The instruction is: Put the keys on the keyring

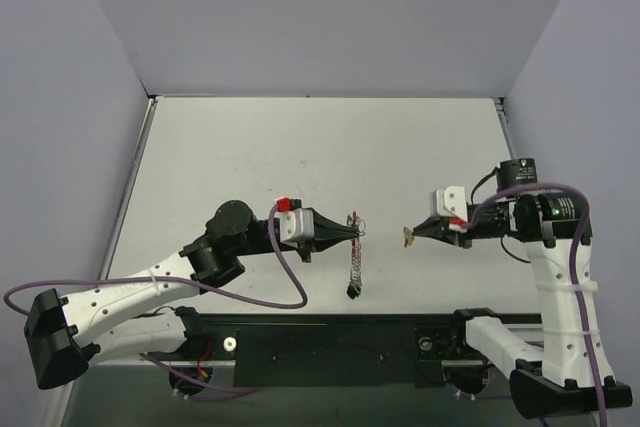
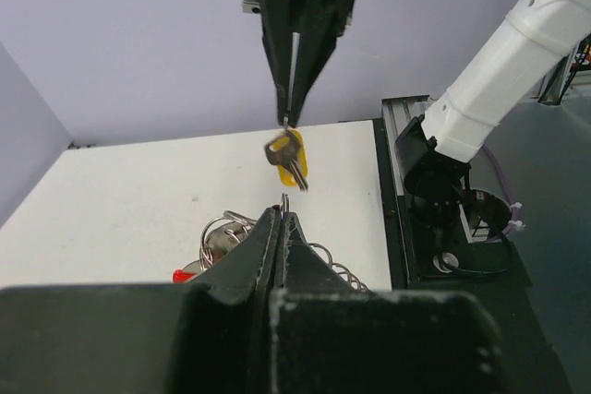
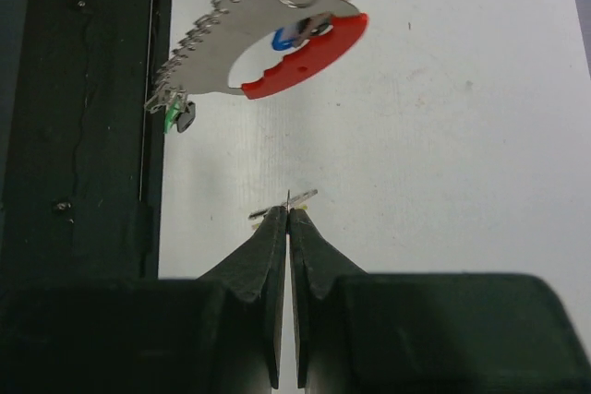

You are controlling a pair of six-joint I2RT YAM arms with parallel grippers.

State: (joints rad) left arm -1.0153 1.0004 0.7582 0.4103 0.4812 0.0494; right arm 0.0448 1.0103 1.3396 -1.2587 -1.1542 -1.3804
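My left gripper (image 1: 350, 232) is shut on the thin silvery keyring (image 1: 356, 225) and holds it above the table, with its chain (image 1: 354, 265) hanging toward the near edge. In the left wrist view the ring wire (image 2: 285, 198) pokes out of the shut tips of the left gripper (image 2: 284, 214). Facing it a short gap away, my right gripper (image 1: 412, 235) is shut on a yellow-headed key (image 2: 290, 161). In the right wrist view that key (image 3: 300, 197) shows edge-on at the tips of the right gripper (image 3: 289, 211). A green-headed key (image 3: 171, 118) hangs at the chain's end (image 3: 199, 39).
A silvery tag with a red edge (image 3: 305, 57) and extra rings (image 2: 222, 232) hang from the keyring bunch. The black base rail (image 1: 330, 342) runs along the near edge of the white table (image 1: 300, 147). Purple-grey walls close in the left, right and far sides.
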